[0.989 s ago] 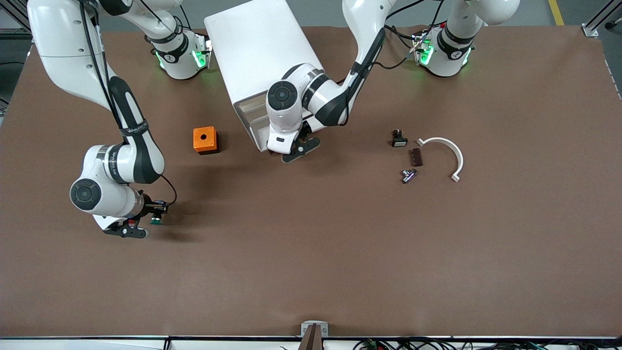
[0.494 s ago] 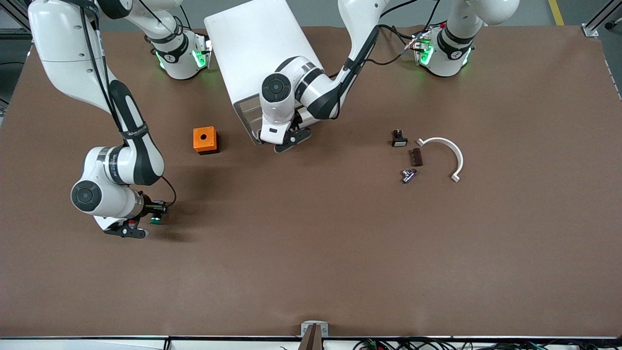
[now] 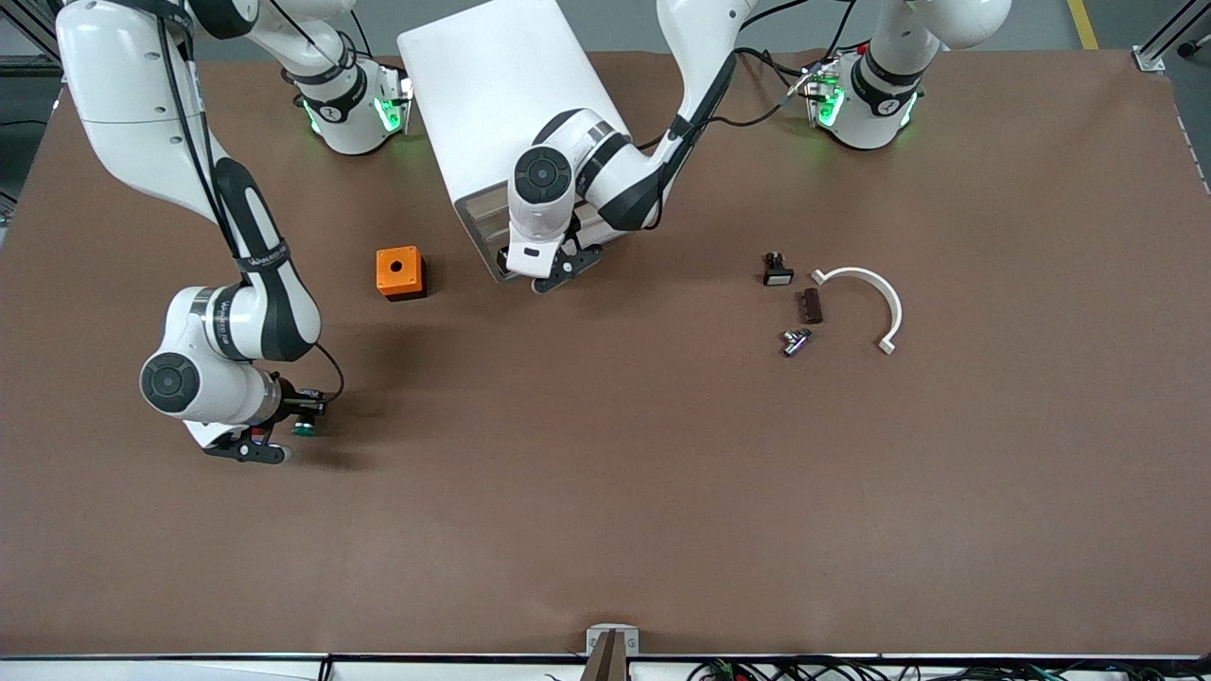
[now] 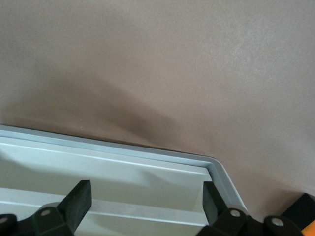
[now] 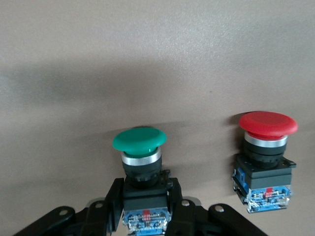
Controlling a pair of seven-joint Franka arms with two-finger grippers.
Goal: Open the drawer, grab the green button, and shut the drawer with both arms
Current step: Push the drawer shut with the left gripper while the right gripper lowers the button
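There are two arms, one white cabinet [image 3: 492, 90], and two push buttons in the right wrist view. One orange box [image 3: 399, 272] with a round hole in its top stands at about nine o'clock from the cabinet's front. Toward the left arm's end lie four small parts: a black switch part [image 3: 777, 270], a brown block [image 3: 810, 305], a metal piece [image 3: 796, 340] and a curved white bracket [image 3: 868, 288].

The right gripper [image 3: 284, 433] is low over the table [image 3: 605, 492] at about eight o'clock of it. Its fingers [image 5: 114, 196] are clamped on the black body of the green button [image 5: 139, 139], cap pointing away from the wrist. The red button [image 5: 267, 124] stands just beside it, apart from it.

The left gripper [image 3: 558, 272] is at the cabinet's front, at about twelve o'clock of the table. Its fingers [image 4: 78, 199] are spread wide and hold nothing. Between them lie the rim and pale inside of the drawer [image 4: 123, 164]; how far out it stands I cannot tell.

The table is covered by a plain brown mat. Grey floor shows past the edge at twelve o'clock, and cables run along the six o'clock edge. The middle of the mat and its half nearer the front camera lie open.
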